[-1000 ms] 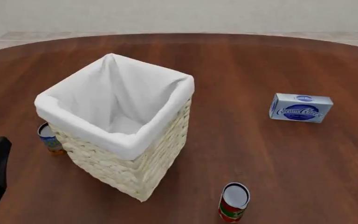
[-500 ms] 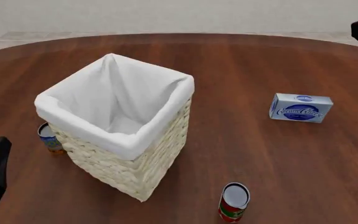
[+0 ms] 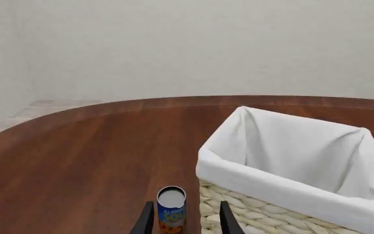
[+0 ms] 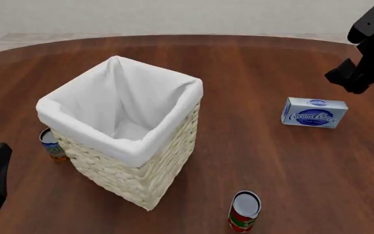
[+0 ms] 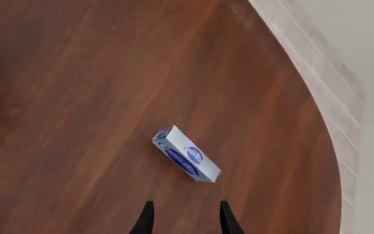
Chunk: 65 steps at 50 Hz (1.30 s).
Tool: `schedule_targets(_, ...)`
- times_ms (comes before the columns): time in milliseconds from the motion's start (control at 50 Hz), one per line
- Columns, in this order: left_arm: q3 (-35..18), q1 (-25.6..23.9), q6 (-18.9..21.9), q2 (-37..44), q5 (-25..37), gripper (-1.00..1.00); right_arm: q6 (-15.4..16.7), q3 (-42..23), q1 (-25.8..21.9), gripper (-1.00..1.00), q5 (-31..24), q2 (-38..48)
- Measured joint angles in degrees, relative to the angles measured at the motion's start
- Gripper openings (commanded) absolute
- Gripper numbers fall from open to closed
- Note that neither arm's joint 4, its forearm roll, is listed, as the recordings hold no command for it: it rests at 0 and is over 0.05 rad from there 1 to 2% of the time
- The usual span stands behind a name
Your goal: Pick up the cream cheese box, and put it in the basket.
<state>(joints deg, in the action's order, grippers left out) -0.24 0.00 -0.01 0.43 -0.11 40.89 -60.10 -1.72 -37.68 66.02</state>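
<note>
Fingers of both grippers parted, nothing between them; cream cheese box (image 4: 314, 112) on bare table, right of the basket.

Left to right, front view: left gripper (image 3: 185, 222), fingers spread, low at the near left corner, its wrist view framing a blue can (image 4: 51, 144) that stands just beside the basket (image 4: 135, 168) wall. Basket, white liner folded over the rim, left of centre on the wooden table (image 4: 252, 73). Red can (image 4: 244, 210) upright near the front edge, apart from the basket. Open wood between basket and box on every side. Box well clear of the table's curved right edge. Right gripper (image 5: 185, 218), fingers apart, raised above and beyond the box.
</note>
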Motion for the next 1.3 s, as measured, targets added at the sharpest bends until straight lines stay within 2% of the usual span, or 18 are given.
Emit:
schedule_targets(80,0.0,0.0,0.0,0.0,0.0,1.00,2.0,-1.1,-0.4,1.00,-1.8,1.9)
schedule_targets(220,0.0,0.0,0.0,0.0,0.0,1.00,7.5,-2.4,-0.5,1.00,-5.3,5.1)
schedule_targets(420,0.0,0.0,0.0,0.0,0.0,1.00,17.9,-3.8,2.8,1.00,-8.4,9.2)
schedule_targets(520,0.0,0.0,0.0,0.0,0.0,1.00,22.0,-4.8,4.3,1.00,-9.4,11.0)
schedule_targets(620,0.0,0.0,0.0,0.0,0.0,1.00,22.4,-7.5,2.2,1.00,-11.4,12.6)
schedule_targets(980,0.0,0.0,0.0,0.0,0.0,1.00,31.5,-13.6,4.5,1.00,-13.3,20.9)
schedule_targets(1300,0.0,0.0,0.0,0.0,0.0,1.00,41.0,-12.9,8.0,1.00,-9.8,25.0)
